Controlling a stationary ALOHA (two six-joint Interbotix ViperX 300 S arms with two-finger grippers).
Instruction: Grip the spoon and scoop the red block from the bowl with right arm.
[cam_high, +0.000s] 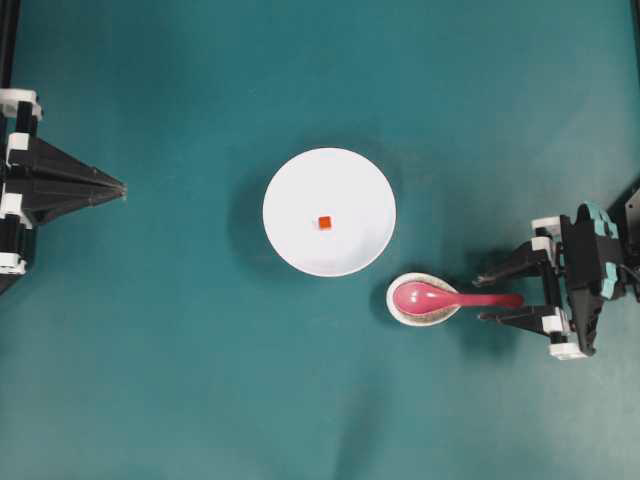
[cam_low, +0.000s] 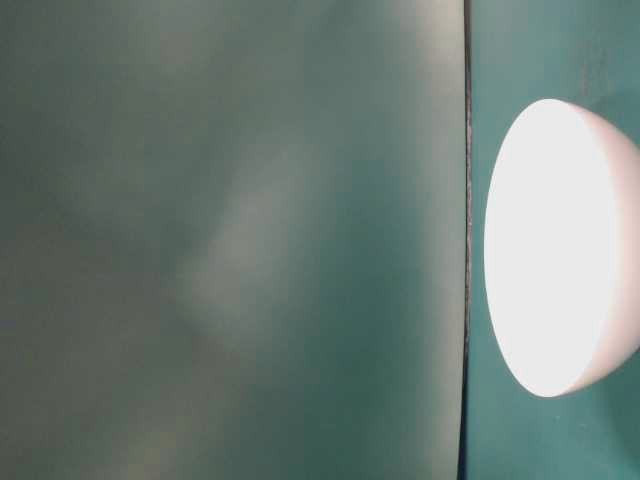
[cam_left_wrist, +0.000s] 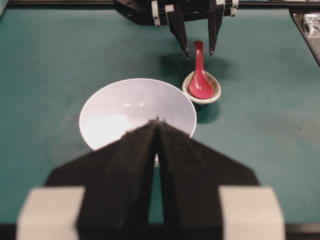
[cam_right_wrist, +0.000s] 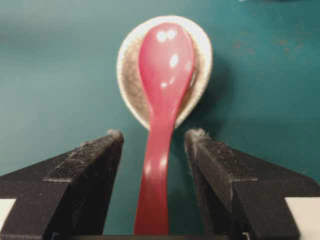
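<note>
Right gripper (cam_right_wrist: 153, 142) jaws spread wide, straddling the spoon (cam_right_wrist: 162, 100) handle without touching; its end is cut off below. Left gripper (cam_left_wrist: 158, 122) jaws clenched, hiding the bowl (cam_left_wrist: 120, 107) middle and red block (cam_high: 324, 222).

Pink spoon (cam_right_wrist: 164, 100) lies with its scoop in a small speckled dish (cam_right_wrist: 131, 75) on the green table (cam_right_wrist: 55, 85), handle running toward the camera. Right gripper (cam_right_wrist: 154, 145) open, one black finger each side of the handle, gaps visible, not touching.
</note>
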